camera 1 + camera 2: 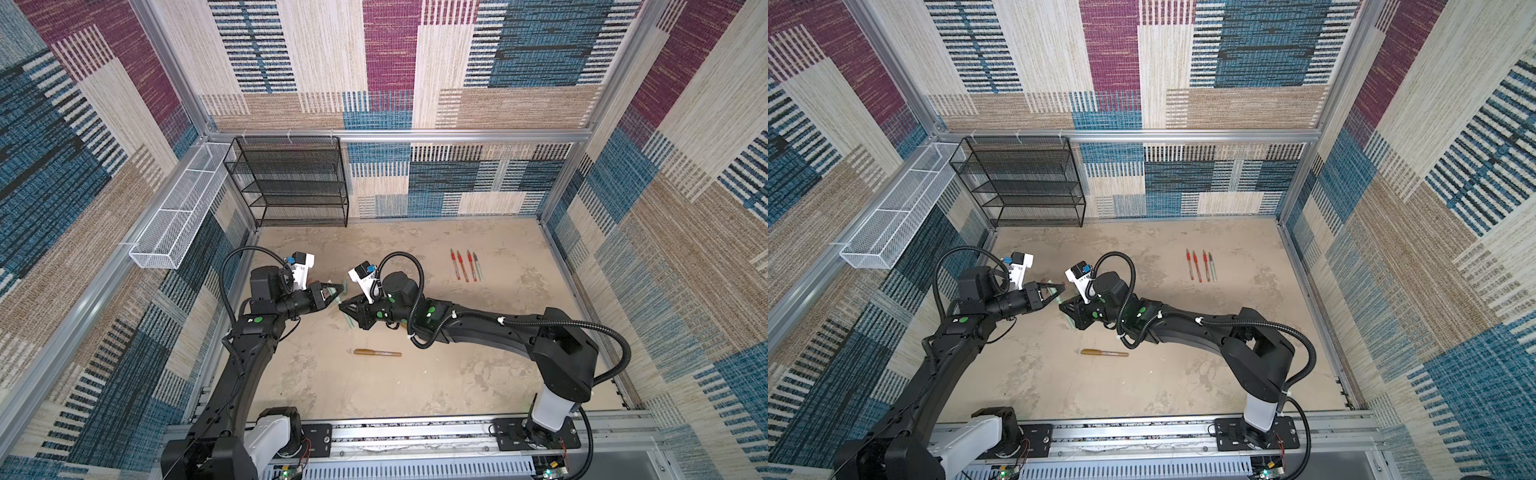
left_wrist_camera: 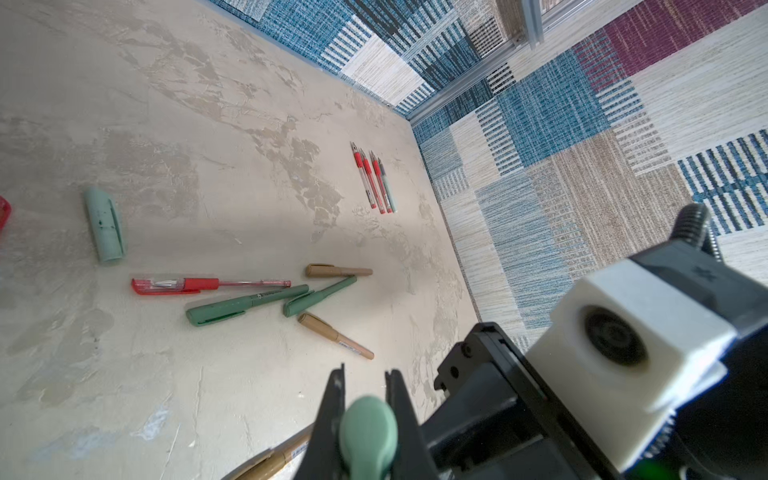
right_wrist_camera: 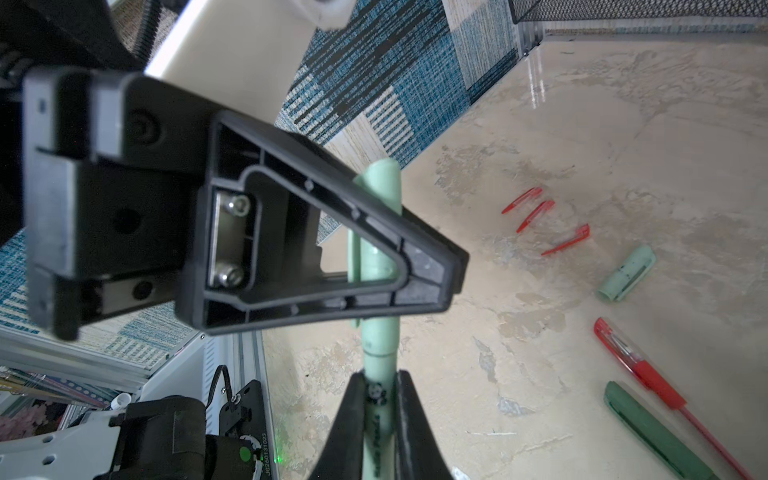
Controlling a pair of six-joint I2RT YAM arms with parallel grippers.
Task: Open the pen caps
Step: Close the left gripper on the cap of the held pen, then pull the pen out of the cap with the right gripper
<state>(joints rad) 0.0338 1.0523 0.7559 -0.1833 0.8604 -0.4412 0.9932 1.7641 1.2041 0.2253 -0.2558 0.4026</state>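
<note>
Mint-green plastic is caught in both grips! The left gripper (image 2: 366, 382) is clamped tight on the mint cap (image 2: 368, 432), with its fingers (image 2: 330, 415) pressed to either side of the rounded end. Facing it, tip to tip, the right gripper (image 3: 380, 378) is closed on the mint pen (image 3: 377, 432), pinching the barrel just below the cap's edge. The cap is on the pen, seated against the barrel, and the pen spans the short gap between the two grippers, held clear of the table (image 1: 457, 374).

Ahead of the right gripper, past the held pen, three red caps (image 3: 536, 215) lie loose on the table in a ragged line. Nearer to it lies a loose mint cap (image 3: 627, 278) on its side. Closer again are a red pen (image 3: 640, 365) and a green pen (image 3: 656, 436), both capped and touching near their ends.

Ahead of the left gripper, a cluster of capped pens shows. Two green pens (image 2: 320, 296) lie just beside each other, with the bronze pens (image 2: 338, 271) on either side of them. Well beyond that cluster, a row of pens (image 2: 374, 178) lies side by side, tips bare.

In both top views a gold pen (image 1: 377, 353) lies capped and alone, nearer the arm bases than either gripper.
</note>
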